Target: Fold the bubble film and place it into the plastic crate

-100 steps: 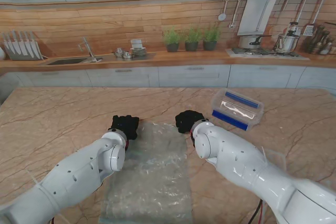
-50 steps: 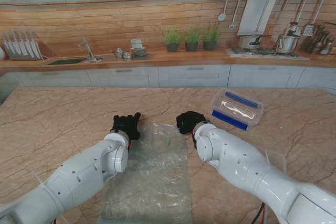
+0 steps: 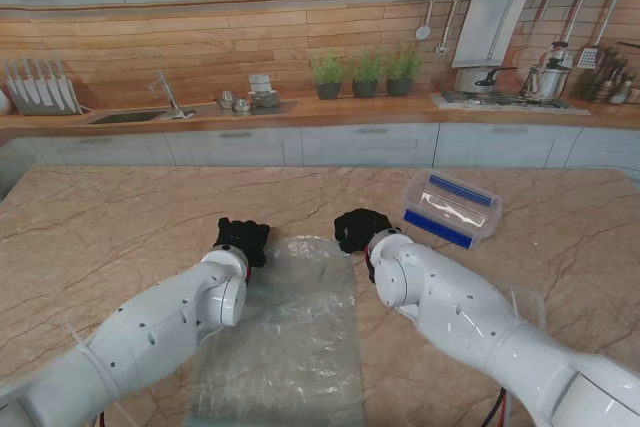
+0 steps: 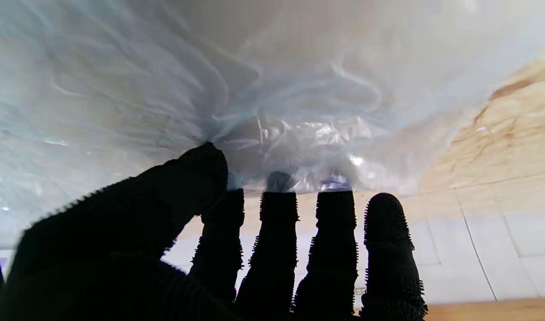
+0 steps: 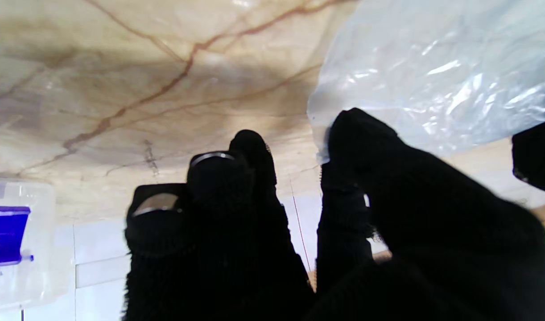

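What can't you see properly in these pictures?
- Near end of the bubble film: cut off by the stand view's bottom edge.
- Left hand fingertips: hidden under the film in the left wrist view, so the grip is unclear.
- Inside of the plastic crate: too small in the stand view; cut off by the right wrist view's edge.

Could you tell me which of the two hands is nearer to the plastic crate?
The right hand is nearer: it sits at the bubble film's far right corner, beside the plastic crate. The left hand is at the far left corner.
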### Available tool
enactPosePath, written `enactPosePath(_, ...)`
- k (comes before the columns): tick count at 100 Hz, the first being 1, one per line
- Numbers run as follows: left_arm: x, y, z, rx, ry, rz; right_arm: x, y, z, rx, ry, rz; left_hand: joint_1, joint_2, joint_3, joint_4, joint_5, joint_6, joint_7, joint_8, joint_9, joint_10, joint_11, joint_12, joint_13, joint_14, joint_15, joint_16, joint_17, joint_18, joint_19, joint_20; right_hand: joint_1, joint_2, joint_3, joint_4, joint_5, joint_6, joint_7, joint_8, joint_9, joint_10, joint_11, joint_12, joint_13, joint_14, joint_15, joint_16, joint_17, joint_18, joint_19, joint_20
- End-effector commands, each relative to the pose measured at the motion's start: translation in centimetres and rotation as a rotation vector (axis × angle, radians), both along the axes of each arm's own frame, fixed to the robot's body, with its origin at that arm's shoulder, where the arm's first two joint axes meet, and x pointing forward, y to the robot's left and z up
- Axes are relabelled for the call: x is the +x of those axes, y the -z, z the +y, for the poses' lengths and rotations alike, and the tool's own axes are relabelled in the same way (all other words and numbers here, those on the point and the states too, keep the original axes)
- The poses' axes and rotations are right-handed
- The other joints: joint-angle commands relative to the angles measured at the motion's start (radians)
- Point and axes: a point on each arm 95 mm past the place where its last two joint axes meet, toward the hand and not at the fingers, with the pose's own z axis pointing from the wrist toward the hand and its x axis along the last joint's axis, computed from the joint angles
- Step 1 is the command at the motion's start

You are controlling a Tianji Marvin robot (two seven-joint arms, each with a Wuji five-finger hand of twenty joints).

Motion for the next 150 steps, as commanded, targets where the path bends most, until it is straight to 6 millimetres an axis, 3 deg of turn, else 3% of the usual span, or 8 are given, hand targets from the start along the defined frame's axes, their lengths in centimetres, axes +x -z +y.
enactPosePath(1, -2.3, 3.2, 1.1, 0.022, 0.002, 0.085, -0.1, -0.4, 0.4, 0.012, -0.014, -0.014, 0.065, -0.126, -0.101, -0.057, 0.046, -0.008, 0.136, 0.062, 0.025, 0.014, -0.058, -0.090, 0.034, -0.002, -0.026, -0.032, 0.016, 0.006, 0.040, 0.021, 0.038, 0.041, 0.025, -0.002, 0.028, -0.011, 0.013, 0.009, 0.015, 0.063, 0.001, -0.009, -0.006, 0.093, -0.003, -0.003, -0.002, -0.111, 0.052, 0.022)
enactPosePath(16, -2.4, 2.4, 0.8, -0.055, -0.004, 0.050, -0.2, -1.0, 0.4, 0.028, -0.021, -0.031, 0.066, -0.111, -0.075, -0.053, 0.073, 0.037, 0.160, 0.154, 0.152, 0.029, -0.148, -0.291, 0.148, 0.013, -0.070, -0.125, 0.101, 0.015, 0.095, 0.043, 0.040, 0.041, 0.024, -0.003, 0.029, -0.011, 0.013, 0.010, 0.021, 0.063, -0.009, -0.018, -0.006, 0.102, -0.015, -0.008, -0.004, -0.108, 0.049, 0.023)
enactPosePath(57, -3.1, -0.2, -1.2, -0.485, -0.168, -0.064, 0.7, -3.0, 0.1, 0.084, -0.012, -0.085, 0.057, -0.076, -0.028, -0.015, 0.087, 0.135, 0.172, 0.311, 0.490, 0.054, -0.179, -0.372, 0.485, 0.043, 0.105, -0.218, 0.439, 0.060, 0.295, 0.094, 0.050, 0.063, 0.008, -0.018, 0.010, -0.014, 0.016, 0.022, 0.093, 0.027, -0.095, -0.098, 0.031, 0.115, -0.057, -0.029, 0.004, -0.087, 0.034, 0.026)
enactPosePath(97, -2.8, -2.2, -1.5, -0.636, -0.209, -0.158, 2.3, -6.0, -0.4, 0.144, 0.009, -0.170, 0.175, -0.061, -0.081, 0.007, -0.001, 0.153, 0.124, 0.379, 0.428, 0.026, -0.250, -0.203, 0.394, 0.018, 0.150, -0.138, 0.346, 0.026, 0.296, 0.110, 0.050, 0.077, -0.006, -0.025, -0.005, -0.025, 0.021, 0.030, 0.124, 0.002, -0.116, -0.121, 0.045, 0.102, -0.068, -0.035, 0.016, -0.091, 0.025, 0.023)
enactPosePath(121, -2.4, -3.3, -1.8, -0.712, -0.222, -0.174, 2.8, -7.4, -0.9, 0.185, 0.033, -0.216, 0.244, -0.068, -0.033, 0.000, -0.074, 0.128, 0.072, 0.347, 0.390, 0.020, -0.285, -0.158, 0.416, -0.001, 0.140, -0.129, 0.374, -0.005, 0.288, 0.098, 0.048, 0.084, -0.013, -0.024, -0.011, -0.031, 0.022, 0.032, 0.123, -0.004, -0.117, -0.123, 0.043, 0.098, -0.069, -0.035, 0.016, -0.091, 0.025, 0.023)
enactPosePath(136, -2.2, -3.5, -2.2, -0.756, -0.235, -0.173, 2.8, -7.8, -1.1, 0.199, 0.035, -0.230, 0.278, -0.043, -0.053, -0.012, -0.183, 0.075, -0.123, 0.142, 0.362, 0.027, -0.274, -0.130, 0.411, -0.006, 0.145, -0.079, 0.361, -0.011, 0.287, 0.091, 0.048, 0.085, -0.016, -0.023, -0.013, -0.032, 0.023, 0.032, 0.123, -0.006, -0.117, -0.124, 0.042, 0.096, -0.070, -0.035, 0.016, -0.092, 0.024, 0.023)
enactPosePath(144, -2.1, -3.5, -2.4, -0.761, -0.235, -0.164, 2.7, -7.9, -1.1, 0.203, 0.032, -0.237, 0.283, -0.039, -0.056, -0.012, -0.116, 0.088, -0.414, -0.201, 0.365, 0.032, -0.276, -0.123, 0.405, 0.007, 0.149, -0.065, 0.348, 0.002, 0.289, 0.099, 0.048, 0.086, -0.018, -0.022, -0.014, -0.034, 0.023, 0.032, 0.124, -0.007, -0.117, -0.124, 0.042, 0.096, -0.071, -0.035, 0.016, -0.092, 0.023, 0.023)
enactPosePath(150, -2.1, -3.5, -2.4, -0.766, -0.230, -0.149, 2.6, -8.0, -1.1, 0.206, 0.030, -0.240, 0.291, -0.036, -0.059, -0.011, -0.062, 0.134, -0.552, -0.371, 0.370, 0.046, -0.285, -0.111, 0.400, 0.018, 0.149, -0.057, 0.335, 0.017, 0.283, 0.105, 0.048, 0.087, -0.019, -0.021, -0.015, -0.035, 0.023, 0.031, 0.124, -0.007, -0.118, -0.125, 0.041, 0.096, -0.072, -0.035, 0.015, -0.093, 0.022, 0.023)
